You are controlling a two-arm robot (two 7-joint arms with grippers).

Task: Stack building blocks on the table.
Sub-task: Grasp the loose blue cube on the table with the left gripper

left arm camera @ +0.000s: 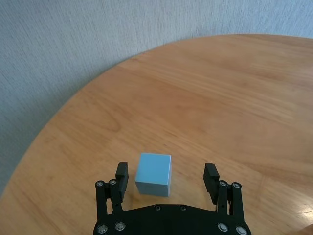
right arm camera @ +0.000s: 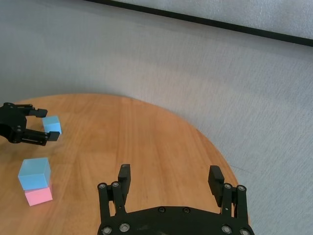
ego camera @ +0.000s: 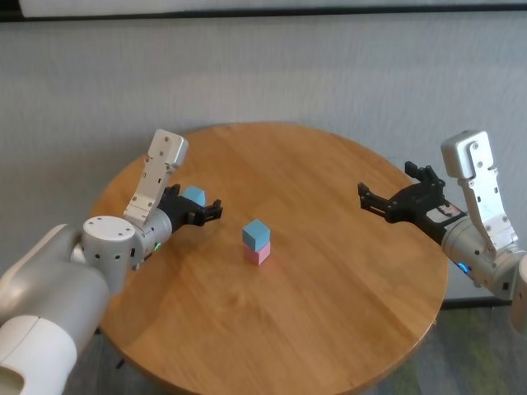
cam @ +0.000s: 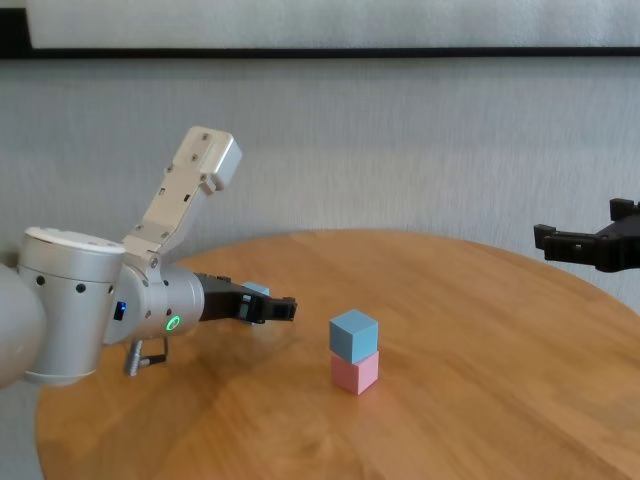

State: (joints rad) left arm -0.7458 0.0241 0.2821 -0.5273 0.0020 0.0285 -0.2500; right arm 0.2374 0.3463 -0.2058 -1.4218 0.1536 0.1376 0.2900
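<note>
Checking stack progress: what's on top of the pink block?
A blue block sits on the pink block, turned slightly; nothing is on it. The pink top face is covered. The second blue block lies on the table between the open left gripper fingers.

Wall: there it was, a pale grey, finely textured wall (ego camera: 329, 74), standing behind both the left claw (ego camera: 216, 207) and the right claw (ego camera: 362, 197), well beyond their tips.
Black strip: a thin black strip (cam: 300, 52) ran level across the wall, high above both claws.
White band: a white band (cam: 300, 20) sat directly on top of the black strip, higher again above the claws.
Floor: a mottled grey-green floor (ego camera: 482, 346) showed well below the right claw, out on its right side.
</note>
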